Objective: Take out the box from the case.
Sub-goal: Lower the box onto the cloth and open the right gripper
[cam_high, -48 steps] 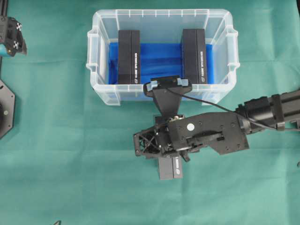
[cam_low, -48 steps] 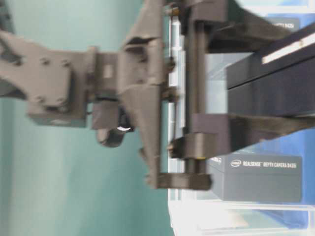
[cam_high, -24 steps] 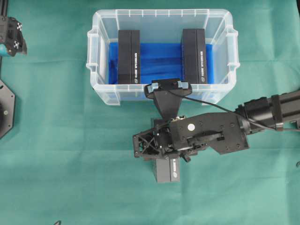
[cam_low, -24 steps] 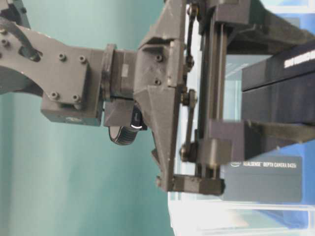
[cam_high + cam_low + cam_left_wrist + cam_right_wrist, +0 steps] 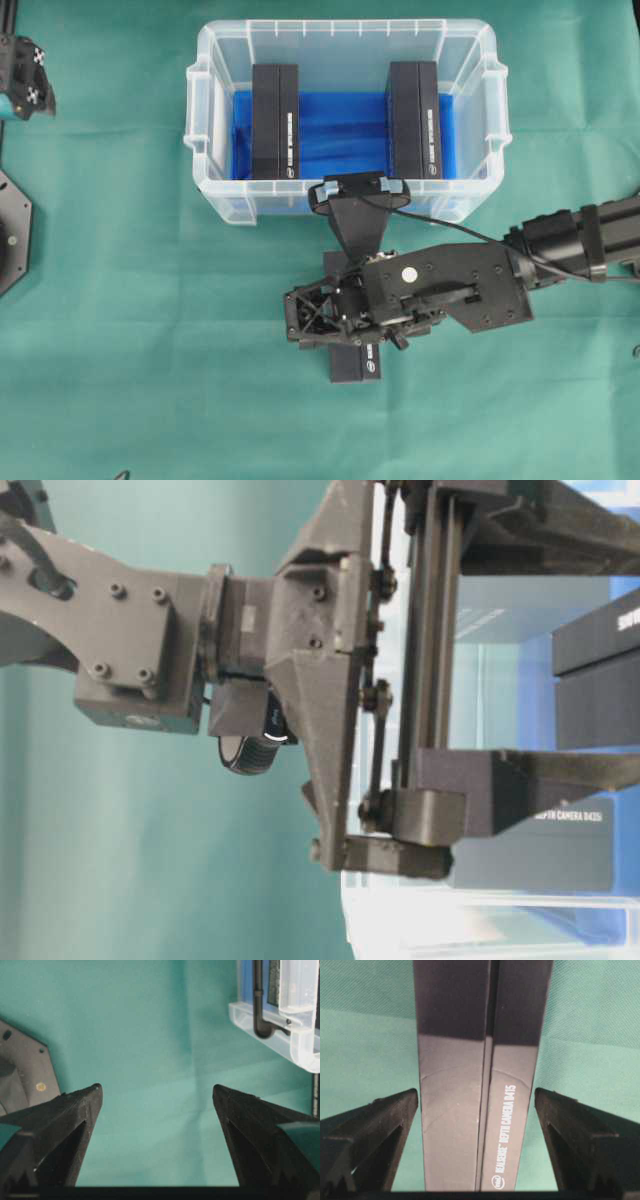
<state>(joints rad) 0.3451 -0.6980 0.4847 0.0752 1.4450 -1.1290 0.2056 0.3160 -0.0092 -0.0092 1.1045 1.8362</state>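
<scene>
One box (image 5: 355, 367) on the cloth (image 5: 150, 350) before the case (image 5: 345, 35), two inside.

The right end effector (image 5: 345, 318) hides most of the box (image 5: 355, 365) beneath it.

Two black boxes (image 5: 275, 121) stand in the case (image 5: 345, 40); a third box (image 5: 356, 365) lies outside on the green cloth (image 5: 150, 330).

The right gripper (image 5: 476, 1105) is seen pointed down from an arm reaching in from the right, its jaws spread wide, neither finger (image 5: 380, 1130) touching anything. The left gripper (image 5: 156, 1097) is held at the far left edge, jaws likewise spread wide, nothing between them.
</scene>
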